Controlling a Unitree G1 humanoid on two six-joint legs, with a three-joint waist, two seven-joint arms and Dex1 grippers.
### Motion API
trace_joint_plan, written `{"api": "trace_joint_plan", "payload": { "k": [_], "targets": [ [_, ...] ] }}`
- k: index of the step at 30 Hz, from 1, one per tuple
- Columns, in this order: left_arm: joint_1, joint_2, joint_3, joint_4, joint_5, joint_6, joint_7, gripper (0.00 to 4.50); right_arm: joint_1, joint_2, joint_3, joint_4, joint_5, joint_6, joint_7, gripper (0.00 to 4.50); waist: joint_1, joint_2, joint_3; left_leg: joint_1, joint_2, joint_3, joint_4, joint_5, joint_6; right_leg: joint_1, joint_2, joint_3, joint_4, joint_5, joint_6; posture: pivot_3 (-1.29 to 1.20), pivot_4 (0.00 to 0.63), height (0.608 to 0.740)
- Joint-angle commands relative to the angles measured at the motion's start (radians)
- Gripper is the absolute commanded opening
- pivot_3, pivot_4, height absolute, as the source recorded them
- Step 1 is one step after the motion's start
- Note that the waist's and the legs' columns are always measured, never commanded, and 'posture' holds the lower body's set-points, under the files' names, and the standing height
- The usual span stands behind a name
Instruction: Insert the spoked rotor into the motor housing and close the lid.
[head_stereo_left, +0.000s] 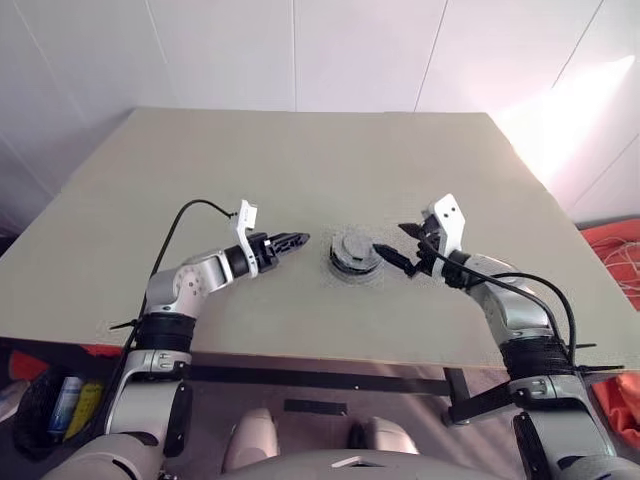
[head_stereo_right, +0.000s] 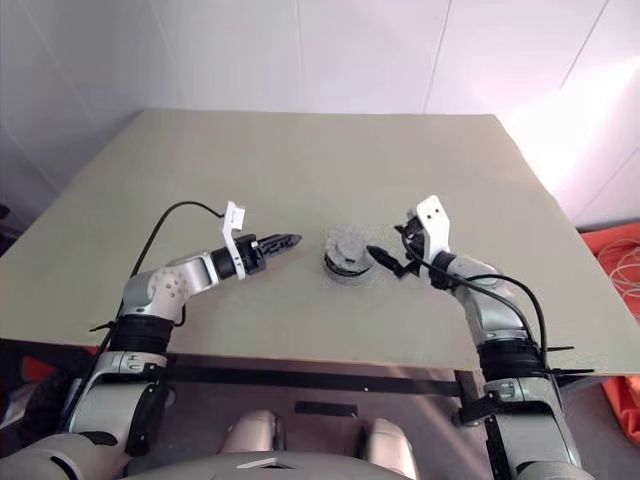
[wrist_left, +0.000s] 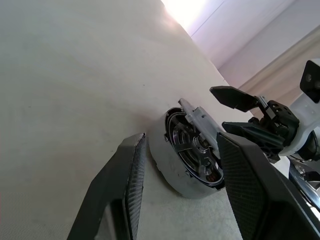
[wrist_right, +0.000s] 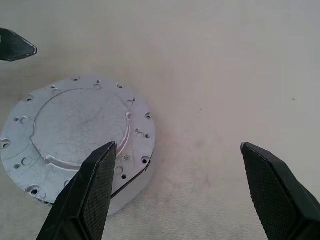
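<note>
Motor housing (head_stereo_left: 354, 259) is sitting near the middle of the table (head_stereo_left: 200, 200), between the two arms, with the lid (wrist_right: 82, 125) lying on top of it. From the left eye view the left gripper (head_stereo_left: 292, 241) is hovering just beside the housing on one side, and the right gripper (head_stereo_left: 395, 248) is standing close on the other, its black fingers spread and holding nothing.

The left wrist view is giving what the head views are not — the lid is resting tilted, one edge raised, and under it the spoked rotor (wrist_left: 192, 150) is showing inside the cup. The left gripper's fingers are standing part-way apart with nothing between them; the right gripper is visible beyond the housing.

The right wrist view is looking down on the lid's pale, hole-dotted face, with a dark gap at its near edge, and the released fingers are framing it — one over the lid's rim, the other well off to the side.

By my reading the rotor is in and the closing step is under way; the next move is calling for pressing the lid down level and squaring it on the rim.
</note>
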Motion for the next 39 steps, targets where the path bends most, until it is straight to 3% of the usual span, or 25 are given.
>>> {"api": "trace_joint_plan", "payload": {
  "k": [1, 11, 23, 39],
  "targets": [
    [-0.006, 0.005, 0.003, -0.037, -0.001, -0.017, -0.006, 2.39, -0.026, 0.008, -0.006, -0.075, 0.046, 0.005, 0.039, 4.46, 0.001, 0.000, 0.000, 0.000, 0.000, 0.000, 0.000, 0.000, 0.000, 0.000, 0.000, 0.000, 0.000, 0.000, 0.000, 0.00, 0.000, 0.740],
    [-0.001, 0.010, 0.002, -0.042, -0.003, -0.013, -0.010, 2.39, -0.044, 0.044, 0.008, -0.178, 0.096, 0.061, 0.046, 4.46, 0.002, 0.000, 0.000, 0.000, 0.000, 0.000, 0.000, 0.000, 0.000, 0.000, 0.000, 0.000, 0.000, 0.000, 0.000, 0.00, 0.000, 0.740],
    [0.006, 0.013, -0.002, -0.057, -0.007, 0.003, -0.014, 2.39, 0.008, 0.101, 0.083, -0.142, 0.043, 0.032, 0.035, 4.46, 0.002, 0.000, 0.000, -0.001, 0.000, 0.000, 0.000, 0.000, 0.000, -0.001, 0.000, 0.000, 0.000, 0.000, 0.000, 0.00, 0.000, 0.740],
    [0.013, 0.018, 0.004, -0.074, -0.010, 0.010, -0.008, 2.39, -0.039, 0.134, 0.089, -0.019, 0.011, -0.027, 0.032, 4.46, 0.001, 0.000, 0.000, 0.000, 0.000, 0.000, 0.000, 0.000, 0.000, -0.001, 0.000, 0.000, 0.000, 0.000, 0.000, 0.00, 0.000, 0.740]
  ]
}}
